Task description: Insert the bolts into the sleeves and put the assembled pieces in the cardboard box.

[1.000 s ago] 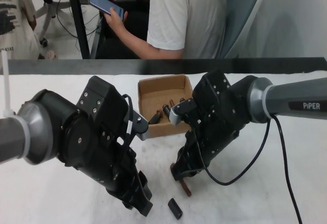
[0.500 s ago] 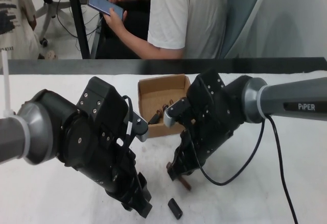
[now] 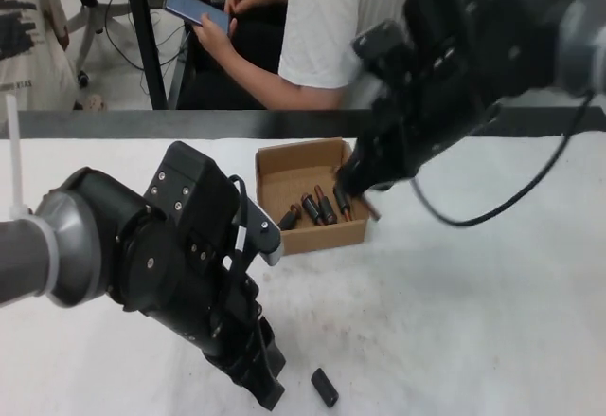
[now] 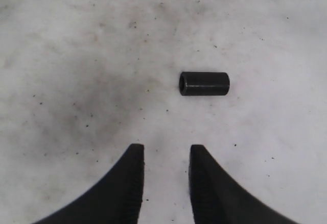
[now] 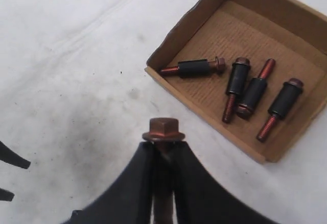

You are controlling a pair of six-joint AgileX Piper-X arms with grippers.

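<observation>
Right gripper, raised above the white bench at the right-hand side of the cardboard box as the high view shows it, fingers closed on the shank of a copper-coloured bolt, whose hexagonal flanged head stands clear beyond the fingertips. Left gripper, low over the bench and well apart from the box on its near side, fingers parted with bare bench between them and nothing held. The box is open-topped and lies flat on the bench beyond both grippers' working area (its far wall faces the bench's far edge). Inside the box lie four assembled pieces, each a copper bolt passed through a black sleeve: one lies apart from the others, close to a side wall, and three lie close together nearer the middle of the box floor, the first two of these touching or nearly so. A single black sleeve, without a bolt, lies on its side on the bench, well apart from the box on its near side and just beyond the left gripper's fingertips, touching neither finger.
</observation>
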